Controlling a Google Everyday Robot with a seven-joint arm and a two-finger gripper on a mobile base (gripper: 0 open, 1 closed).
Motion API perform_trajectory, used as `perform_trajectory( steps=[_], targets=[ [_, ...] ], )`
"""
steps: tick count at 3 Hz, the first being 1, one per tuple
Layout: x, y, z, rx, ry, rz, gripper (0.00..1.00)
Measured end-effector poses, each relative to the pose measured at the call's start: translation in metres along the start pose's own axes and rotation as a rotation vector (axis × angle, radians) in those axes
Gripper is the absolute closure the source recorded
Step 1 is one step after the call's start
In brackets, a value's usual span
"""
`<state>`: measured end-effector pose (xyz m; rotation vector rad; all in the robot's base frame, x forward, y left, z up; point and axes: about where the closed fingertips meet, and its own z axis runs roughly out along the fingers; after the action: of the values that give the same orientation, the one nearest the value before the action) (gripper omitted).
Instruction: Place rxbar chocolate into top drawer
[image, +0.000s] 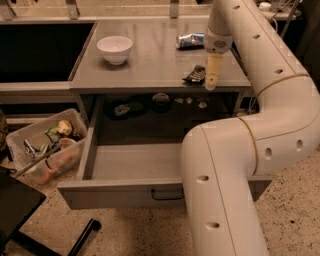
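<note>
Rxbar chocolate (194, 74), small flat black wrapper with pale lettering, lying on flat grey metal desk top (150, 65), close to front edge of desk and toward its right end, not in the drawer; pale yellowish two-finger gripper (212, 79) pointing straight down over same front-right part of desk, just right of wrapper, tip low near desk surface; touching wrapper or merely beside it: cannot tell; open or closed: cannot tell, nothing visibly gripped; round white ceramic bowl (115, 49) upright on left half of desk; blue-and-silver soda can (190, 40) on its side at back right of desk, behind wrapper; wide shallow grey metal top drawer (110, 194) pulled well out from under front of desk, small dark bar handle (167, 194) centred on its face; thick white jointed robot arm (225, 165) curving up in front of desk, covering right part of drawer; clear plastic bin (40, 124) of mixed oddments on speckled floor (295, 200) left of desk.
</note>
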<state>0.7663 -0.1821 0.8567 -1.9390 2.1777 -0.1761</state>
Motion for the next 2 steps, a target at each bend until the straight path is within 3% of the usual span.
perform_trajectory(
  steps=[1, 2],
  targets=[
    [0.013, 0.005, -0.006, -0.006, -0.002, 0.041, 0.0],
    [0.003, 0.01, 0.007, -0.041, -0.034, 0.021, 0.0]
  ],
)
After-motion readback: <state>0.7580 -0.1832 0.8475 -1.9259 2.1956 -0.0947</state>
